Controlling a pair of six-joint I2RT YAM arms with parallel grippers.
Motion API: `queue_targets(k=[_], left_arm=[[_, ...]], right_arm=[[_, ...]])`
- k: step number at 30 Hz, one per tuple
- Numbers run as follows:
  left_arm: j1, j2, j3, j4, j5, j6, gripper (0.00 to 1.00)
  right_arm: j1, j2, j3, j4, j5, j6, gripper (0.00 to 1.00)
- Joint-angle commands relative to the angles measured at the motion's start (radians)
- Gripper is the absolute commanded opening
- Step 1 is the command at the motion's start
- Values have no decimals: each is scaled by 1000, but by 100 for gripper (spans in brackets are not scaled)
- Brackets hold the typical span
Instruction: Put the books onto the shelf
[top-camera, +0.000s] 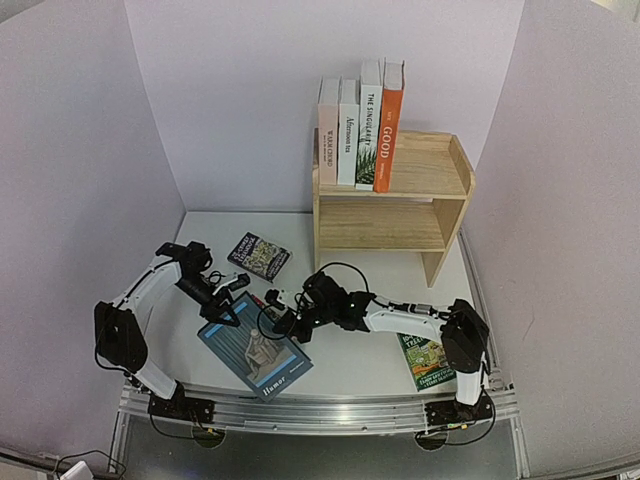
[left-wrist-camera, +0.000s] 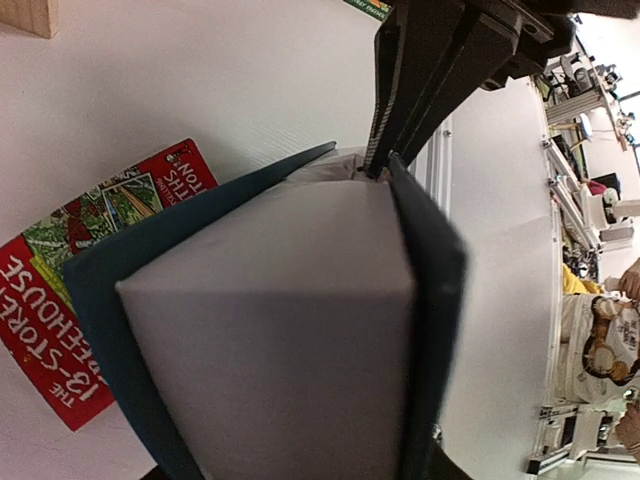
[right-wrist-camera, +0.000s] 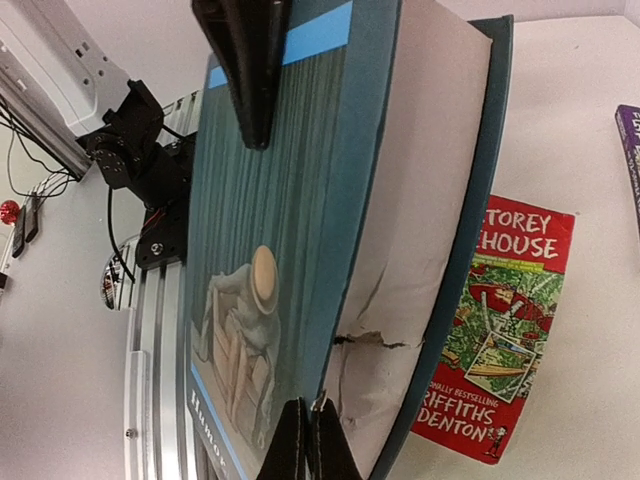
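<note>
One stiff blue hardback (top-camera: 255, 355), torn white pages; right gripper (right-wrist-camera: 308, 415) tight on cover, left gripper (top-camera: 224, 311): hold unclear.

2 arms folded inward, grippers nearly meeting.
Left gripper (top-camera: 227, 313) tilts down; right gripper (top-camera: 291, 323) pinched on the book's cover.

Two slim arms face us, the left arm (top-camera: 150, 285) and the right arm (top-camera: 400, 318), each made of white shell links joined by bulky black motor housings. We see each ending in a black base on a silver rail (top-camera: 320, 412). Thin black cables (top-camera: 340, 268) loop above the right forearm. The left gripper (top-camera: 231, 317) and right gripper (top-camera: 287, 325) are black, with the right gripper's fingers (right-wrist-camera: 298, 445) tapering to matte wedges.
</note>
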Motion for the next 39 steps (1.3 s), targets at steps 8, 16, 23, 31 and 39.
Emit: queue_targets(k=[8, 16, 23, 31, 39], left_arm=[[-3, -51, 153, -215, -8, -342, 16], [33, 14, 374, -144, -84, -762, 14], [205, 71, 373, -62, -64, -1009, 17], [225, 91, 324, -33, -20, -1079, 17], [232, 84, 307, -1, 2, -1158, 25]], right_arm=[[-3, -50, 73, 11, 305, 58, 39], [140, -111, 97, 10, 851, 86, 74], [313, 67, 280, 15, 1153, -112, 75], [367, 230, 372, 248, 1131, -273, 71], [362, 490, 576, 395, 1305, -589, 72]])
